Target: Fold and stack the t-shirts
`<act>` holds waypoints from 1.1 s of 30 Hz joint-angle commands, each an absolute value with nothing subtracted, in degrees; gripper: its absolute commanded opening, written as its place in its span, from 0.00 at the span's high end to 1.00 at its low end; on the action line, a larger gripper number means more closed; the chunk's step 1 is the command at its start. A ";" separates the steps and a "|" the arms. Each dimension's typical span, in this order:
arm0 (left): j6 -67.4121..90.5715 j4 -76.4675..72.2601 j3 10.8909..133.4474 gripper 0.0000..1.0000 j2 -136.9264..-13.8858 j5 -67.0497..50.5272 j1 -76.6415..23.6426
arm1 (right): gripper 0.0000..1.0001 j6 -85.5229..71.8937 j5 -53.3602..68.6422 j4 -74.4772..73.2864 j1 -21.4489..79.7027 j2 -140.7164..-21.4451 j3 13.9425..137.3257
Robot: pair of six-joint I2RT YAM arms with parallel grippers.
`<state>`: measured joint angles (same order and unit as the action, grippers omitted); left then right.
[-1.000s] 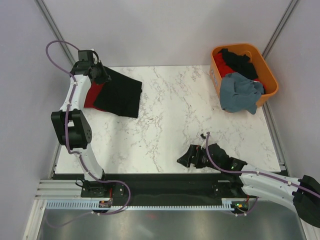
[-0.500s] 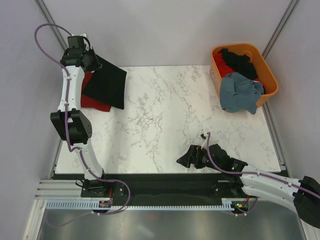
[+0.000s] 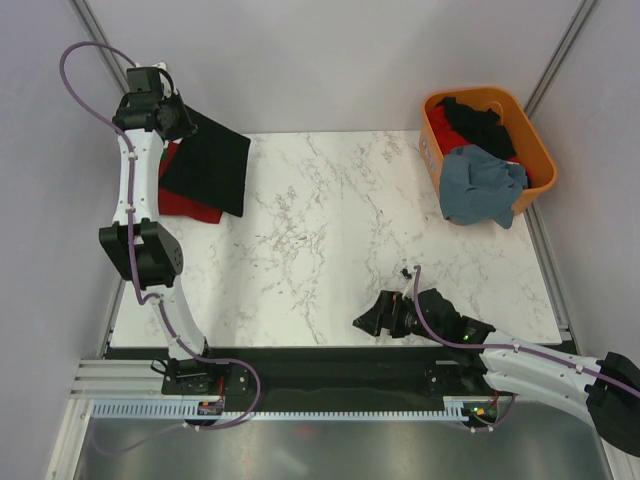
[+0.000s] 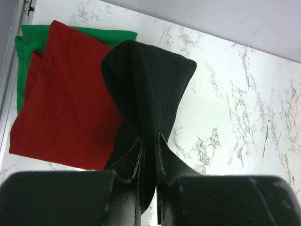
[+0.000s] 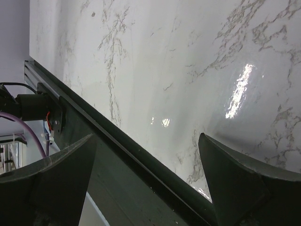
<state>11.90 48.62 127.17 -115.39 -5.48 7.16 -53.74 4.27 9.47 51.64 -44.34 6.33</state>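
Note:
My left gripper (image 3: 172, 122) is shut on a folded black t-shirt (image 3: 210, 163) at the far left of the table. In the left wrist view the black t-shirt (image 4: 146, 89) hangs from my closed fingers (image 4: 132, 162) and drapes over a folded dark red t-shirt (image 4: 66, 108), which lies on a green t-shirt (image 4: 28, 40). The dark red t-shirt (image 3: 185, 205) shows under the black one from above. My right gripper (image 3: 375, 316) is open and empty near the table's front edge; its fingertips (image 5: 70, 155) frame bare marble. A grey-blue t-shirt (image 3: 482, 186) hangs over the basket's rim.
An orange basket (image 3: 540, 150) at the far right corner holds black (image 3: 478, 120) and red cloth. The table's dark front rail (image 5: 122, 155) runs below my right gripper. A grey wall stands close on the left.
My left gripper has carried the black t-shirt back and to the left, so it now covers more of the red and green stack. The right arm has not moved.

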 commanded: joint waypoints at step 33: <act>10.99 42.45 141.50 0.98 -132.62 2.11 16.17 | 0.03 -54.05 4.66 14.41 50.89 -49.48 6.68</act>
<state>11.05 47.18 138.21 -131.41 1.58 14.70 -53.84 4.69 12.88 51.13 -48.56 6.02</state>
